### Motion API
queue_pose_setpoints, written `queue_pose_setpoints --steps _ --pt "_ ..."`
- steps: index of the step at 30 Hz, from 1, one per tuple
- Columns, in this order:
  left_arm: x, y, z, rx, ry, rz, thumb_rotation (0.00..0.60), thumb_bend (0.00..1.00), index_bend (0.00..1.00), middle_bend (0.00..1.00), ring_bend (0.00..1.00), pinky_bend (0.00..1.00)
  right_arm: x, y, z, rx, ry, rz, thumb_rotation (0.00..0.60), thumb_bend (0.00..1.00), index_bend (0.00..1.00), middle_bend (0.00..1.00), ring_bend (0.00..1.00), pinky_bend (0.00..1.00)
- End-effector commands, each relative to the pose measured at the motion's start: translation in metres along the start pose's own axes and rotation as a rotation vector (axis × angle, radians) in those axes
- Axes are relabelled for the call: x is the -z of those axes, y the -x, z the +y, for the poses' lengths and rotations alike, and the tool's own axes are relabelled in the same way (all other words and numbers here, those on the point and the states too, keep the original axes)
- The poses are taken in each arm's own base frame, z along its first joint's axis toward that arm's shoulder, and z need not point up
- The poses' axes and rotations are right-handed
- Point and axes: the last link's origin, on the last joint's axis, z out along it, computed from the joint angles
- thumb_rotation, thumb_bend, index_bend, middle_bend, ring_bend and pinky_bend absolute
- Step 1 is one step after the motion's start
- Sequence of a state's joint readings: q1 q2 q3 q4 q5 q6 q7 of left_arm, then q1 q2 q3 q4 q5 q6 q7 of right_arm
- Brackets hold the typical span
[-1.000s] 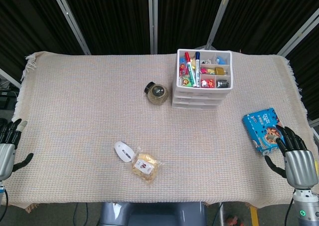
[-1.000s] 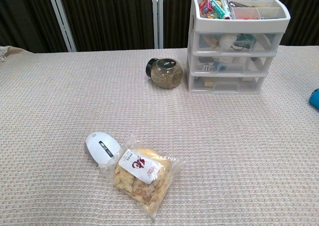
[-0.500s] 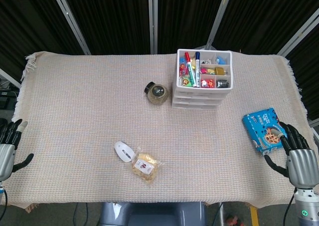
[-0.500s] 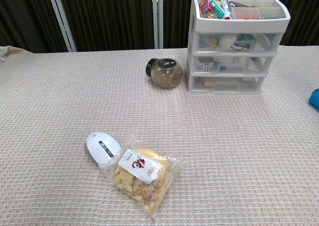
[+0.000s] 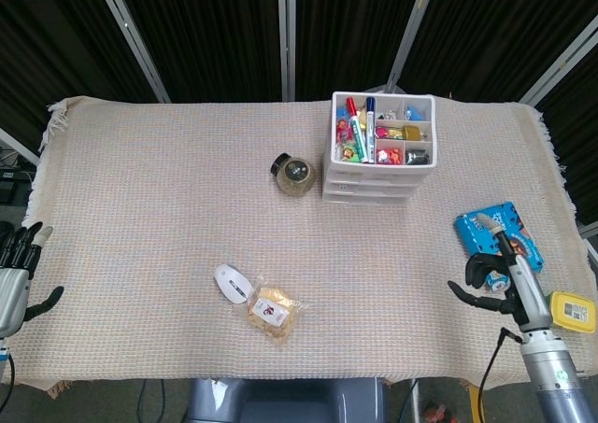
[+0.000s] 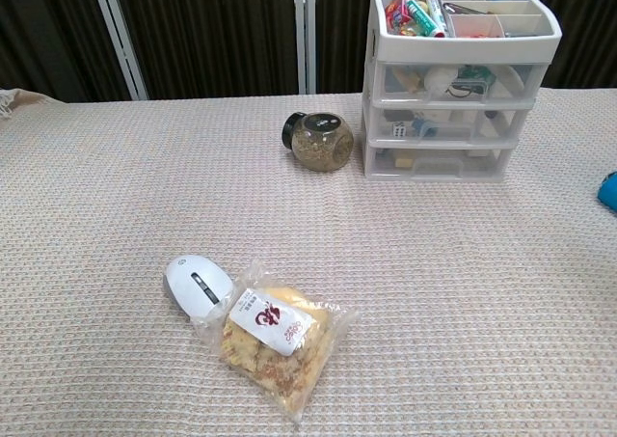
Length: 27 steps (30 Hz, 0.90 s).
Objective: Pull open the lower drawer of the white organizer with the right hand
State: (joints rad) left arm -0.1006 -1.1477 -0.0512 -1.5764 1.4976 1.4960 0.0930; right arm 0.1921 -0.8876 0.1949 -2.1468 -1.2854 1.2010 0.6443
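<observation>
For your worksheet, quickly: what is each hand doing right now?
Left hand: open, fingers apart, holding nothing.
Right hand: holds nothing; partly open.

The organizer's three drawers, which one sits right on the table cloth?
The lower drawer of the white organizer: it rests on the cloth, beneath the other two, all three shut.

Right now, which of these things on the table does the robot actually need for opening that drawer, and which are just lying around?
Needed for the job:
white organizer
its lower drawer, not yet pulled out
right hand, away from the organizer, near the table's right edge

Just lying about:
round jar
white mouse
snack bag
blue packet
left hand, idle at the left edge
</observation>
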Motion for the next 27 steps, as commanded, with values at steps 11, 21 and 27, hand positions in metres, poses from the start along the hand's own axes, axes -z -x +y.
queue_pose_setpoints --steps 11,21,27 --pt "0.000 0.000 0.000 0.000 0.002 -0.001 0.600 0.27 0.00 0.00 0.00 0.00 -0.063 0.056 -0.034 -0.389 0.213 -0.289 0.600 0.16 0.10 0.77 0.75 0.68" --pt "0.000 0.000 0.000 0.002 0.003 -0.002 0.600 0.27 0.00 0.00 0.00 0.00 -0.090 0.079 -0.028 -0.477 0.296 -0.282 0.600 0.16 0.14 0.77 0.75 0.68" --pt "-0.001 0.000 0.000 0.002 0.004 -0.003 0.600 0.27 0.00 0.00 0.00 0.00 -0.111 0.090 -0.014 -0.512 0.364 -0.265 0.600 0.16 0.14 0.76 0.75 0.68"
